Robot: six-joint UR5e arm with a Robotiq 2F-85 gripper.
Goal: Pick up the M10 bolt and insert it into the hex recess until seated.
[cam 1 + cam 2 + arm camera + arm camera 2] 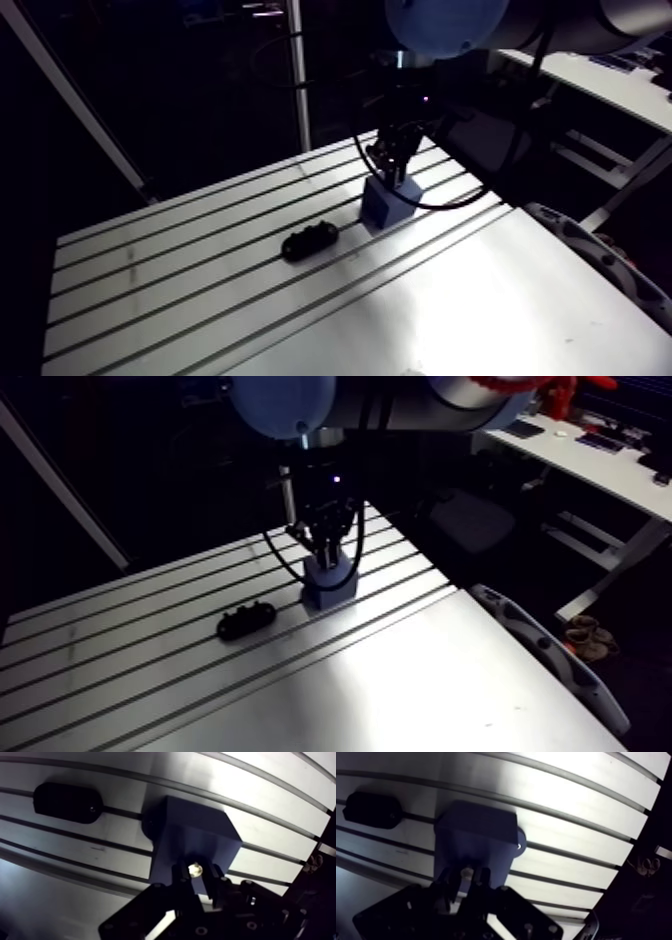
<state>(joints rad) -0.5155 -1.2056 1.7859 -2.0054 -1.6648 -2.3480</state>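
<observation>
A black part lies at the left of the slotted tabletop. Just to its right stands a blue block. Directly over the block, the fingers pinch the bolt, its shiny end showing between them. Whether it touches the block is unclear.

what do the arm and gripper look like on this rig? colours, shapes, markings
Arm: grey tubular links with a rounded light-blue joint cap. Gripper: black, two blocky jaws on a wider black body dotted with round screw points. No markings readable.
</observation>
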